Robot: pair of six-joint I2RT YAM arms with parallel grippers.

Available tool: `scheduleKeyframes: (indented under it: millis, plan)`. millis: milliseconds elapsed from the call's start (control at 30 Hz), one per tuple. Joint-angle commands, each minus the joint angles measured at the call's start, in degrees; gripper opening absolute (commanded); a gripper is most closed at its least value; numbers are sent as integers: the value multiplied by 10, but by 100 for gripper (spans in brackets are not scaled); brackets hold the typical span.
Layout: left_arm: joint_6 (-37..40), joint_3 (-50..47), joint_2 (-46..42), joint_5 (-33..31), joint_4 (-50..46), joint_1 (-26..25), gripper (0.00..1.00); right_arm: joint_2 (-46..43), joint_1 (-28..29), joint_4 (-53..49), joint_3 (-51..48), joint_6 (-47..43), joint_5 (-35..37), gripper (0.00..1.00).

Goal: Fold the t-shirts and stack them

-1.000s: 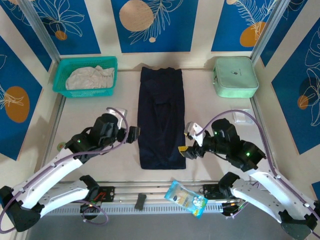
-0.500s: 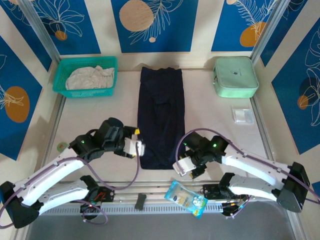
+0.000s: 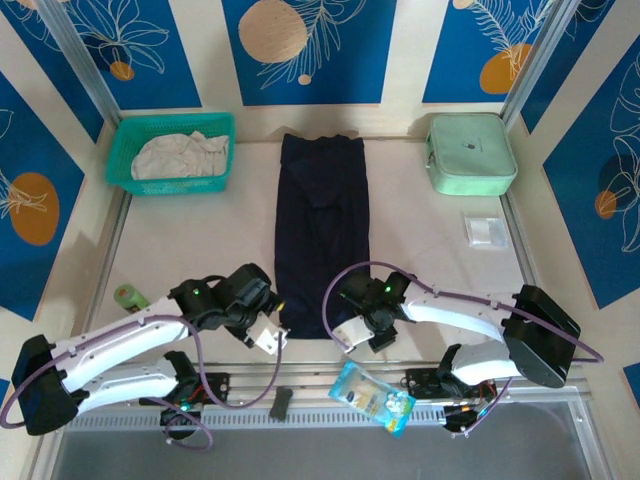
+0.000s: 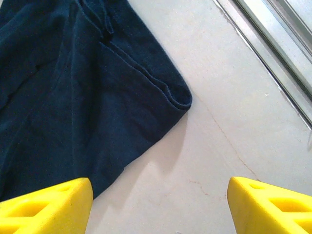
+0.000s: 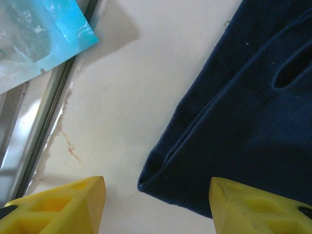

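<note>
Left gripper: we see it spread wide and empty, now nearer the front of the table than a moment ago, just short of the shirt's near-left corner.
Pale shirt: crumpled in the teal basket at far left, unmoved.
Navy shirt: a long folded strip mid-table, lying as before.
Right gripper: partly open, holding nothing; we find it has swung in to the near-right corner.
</note>
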Motion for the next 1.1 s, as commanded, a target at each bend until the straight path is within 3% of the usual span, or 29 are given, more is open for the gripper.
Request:
scheduleKeyframes:
  millis: [0, 200, 400, 600, 1067]
  plan:
    - [51, -5, 7, 20, -23, -9, 73, 2, -4, 14, -14, -7, 14, 59]
    - [79, -19, 41, 9, -2, -28, 74, 30, -3, 33, -18, -10, 22, 57]
    - [92, -26, 79, 15, 43, -30, 72, 68, -3, 48, -9, -2, 28, 49]
    - [85, -36, 118, 19, 87, -31, 57, 80, -4, 57, -10, 4, 24, 39]
    - [63, -17, 180, 46, 109, -36, 54, 73, -9, 49, -9, 12, 16, 38]
